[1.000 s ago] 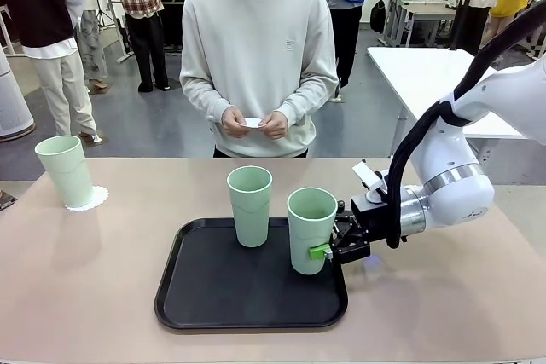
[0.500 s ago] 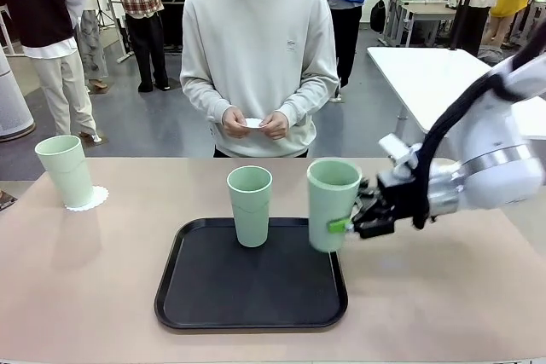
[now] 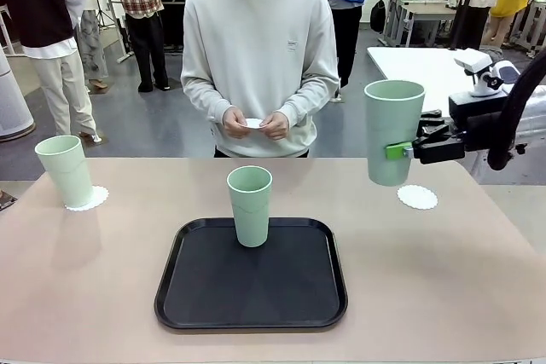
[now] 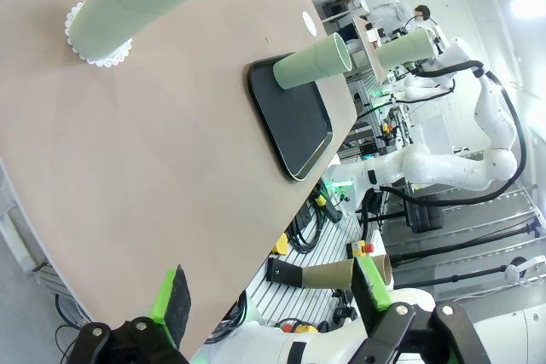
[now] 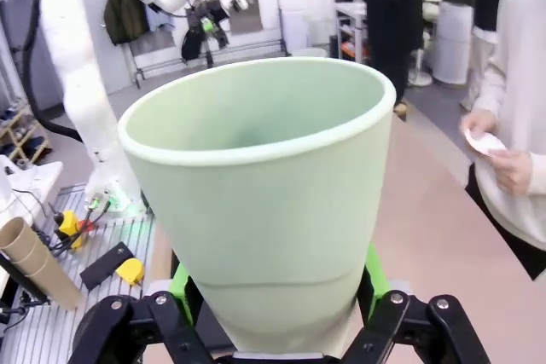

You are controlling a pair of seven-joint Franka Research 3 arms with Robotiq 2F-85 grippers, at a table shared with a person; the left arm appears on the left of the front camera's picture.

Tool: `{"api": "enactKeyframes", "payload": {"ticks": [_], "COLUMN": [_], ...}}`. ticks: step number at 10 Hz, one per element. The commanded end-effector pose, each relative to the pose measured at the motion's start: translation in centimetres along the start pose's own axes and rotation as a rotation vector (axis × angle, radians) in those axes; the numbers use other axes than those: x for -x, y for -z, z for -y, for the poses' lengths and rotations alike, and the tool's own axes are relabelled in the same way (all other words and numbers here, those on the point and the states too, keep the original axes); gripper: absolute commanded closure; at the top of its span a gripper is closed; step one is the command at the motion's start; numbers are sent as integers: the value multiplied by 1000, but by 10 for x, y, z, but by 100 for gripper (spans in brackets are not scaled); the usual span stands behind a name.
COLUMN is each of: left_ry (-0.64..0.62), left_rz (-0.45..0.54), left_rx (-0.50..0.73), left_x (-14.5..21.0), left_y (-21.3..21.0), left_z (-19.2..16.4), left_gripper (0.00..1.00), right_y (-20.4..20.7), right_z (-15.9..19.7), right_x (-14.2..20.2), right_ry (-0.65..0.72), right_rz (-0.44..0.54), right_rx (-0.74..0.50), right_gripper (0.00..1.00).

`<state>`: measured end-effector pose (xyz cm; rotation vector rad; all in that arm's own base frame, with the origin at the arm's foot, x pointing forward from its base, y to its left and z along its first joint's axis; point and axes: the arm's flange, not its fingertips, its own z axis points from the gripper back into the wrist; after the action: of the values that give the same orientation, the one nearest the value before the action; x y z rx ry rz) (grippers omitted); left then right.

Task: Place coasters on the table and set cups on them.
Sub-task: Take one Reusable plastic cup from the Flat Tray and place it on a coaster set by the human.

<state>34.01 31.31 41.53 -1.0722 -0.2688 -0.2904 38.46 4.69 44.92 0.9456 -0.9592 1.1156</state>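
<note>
One cup [image 3: 393, 130] hangs in the right fingers [image 3: 397, 151] near a coaster [image 3: 417, 197].

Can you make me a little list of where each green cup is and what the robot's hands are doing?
Lifted cup: in the air, gripped by the right gripper, near a bare coaster on the table
Tray cup: upright on the black tray
Left cup: standing on its coaster
Person's hands: holding a third coaster
Left gripper: open, empty

Grey floor [image 3: 162, 130], a white table [image 3: 422, 70] at right, people [image 3: 136, 6] standing behind
</note>
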Motion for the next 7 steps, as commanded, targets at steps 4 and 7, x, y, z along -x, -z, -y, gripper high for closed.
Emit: {"api": "enactKeyframes", "payload": {"ticks": [4, 7], "left_ry": [6, 6], "left_rz": [2, 2], "left_rx": [-2, -2], "left_x": [0, 0], "left_y": [-1, -1], "left_z": [2, 2], "left_gripper": [0, 0], "right_y": [-14, -94], "right_z": [9, 65], "right_x": [8, 29], "right_ry": [-86, -91], "right_rz": [-12, 21], "right_rx": [58, 55], "right_gripper": [15, 15]}}
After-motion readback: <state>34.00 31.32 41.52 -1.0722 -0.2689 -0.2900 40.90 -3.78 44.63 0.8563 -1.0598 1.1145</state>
